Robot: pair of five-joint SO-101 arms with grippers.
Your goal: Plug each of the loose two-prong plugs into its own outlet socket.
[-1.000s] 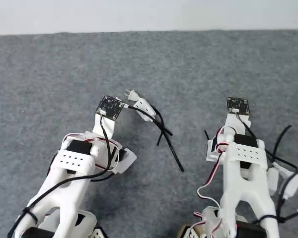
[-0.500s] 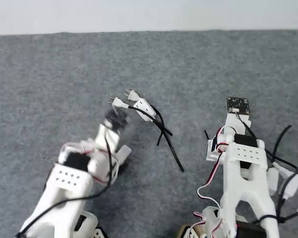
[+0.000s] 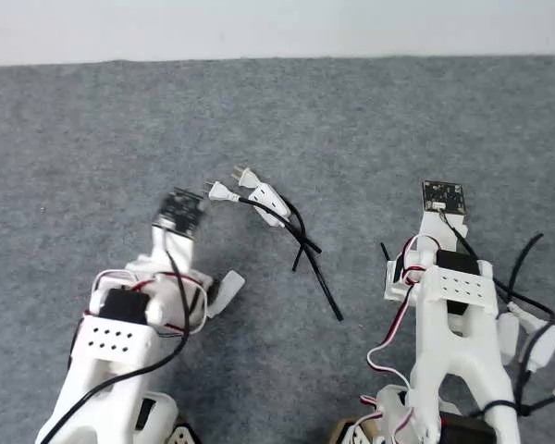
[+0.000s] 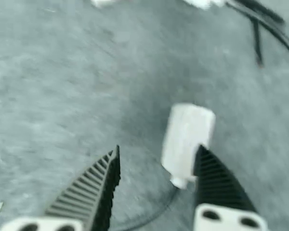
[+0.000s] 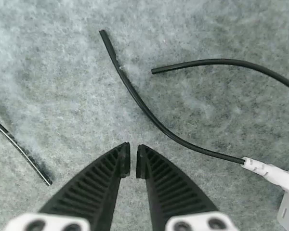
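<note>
1. Surface: a grey carpet-textured table top (image 3: 92, 139) spans the high view. A pale wall strip (image 3: 277, 28) runs along the top edge of the frame.
2. Arms, count two: the left arm (image 3: 111, 356) stands at the lower left of the high view and the right arm (image 3: 453, 324) at the lower right. Each carries one small camera board, the left board (image 3: 178, 211) and the right board (image 3: 442, 195).
3. Plugs, count two: the first plug (image 3: 220, 192) and the second plug (image 3: 266, 196) are white. They lie just beside each other at the upper centre of the high view, prongs aimed to the upper left. Neither is seated in a socket.
4. Cabling: black cables (image 3: 301, 242) run from the plugs toward the lower right and cross near the frame centre.
5. Left gripper (image 4: 159, 151): the jaws are spread wide over the carpet and grip nothing. One white socket block (image 4: 188, 139) lies just beside one finger (image 4: 214, 180); contact cannot be determined. In the high view this block (image 3: 224, 291) sits beside the left arm, apart from the plugs.
6. Right gripper (image 5: 133, 156): the jaws are drawn together to a thin slit with nothing between them. A curved black cable (image 5: 149, 115) passes near the tips and ends in a white connector (image 5: 262, 169).
</note>
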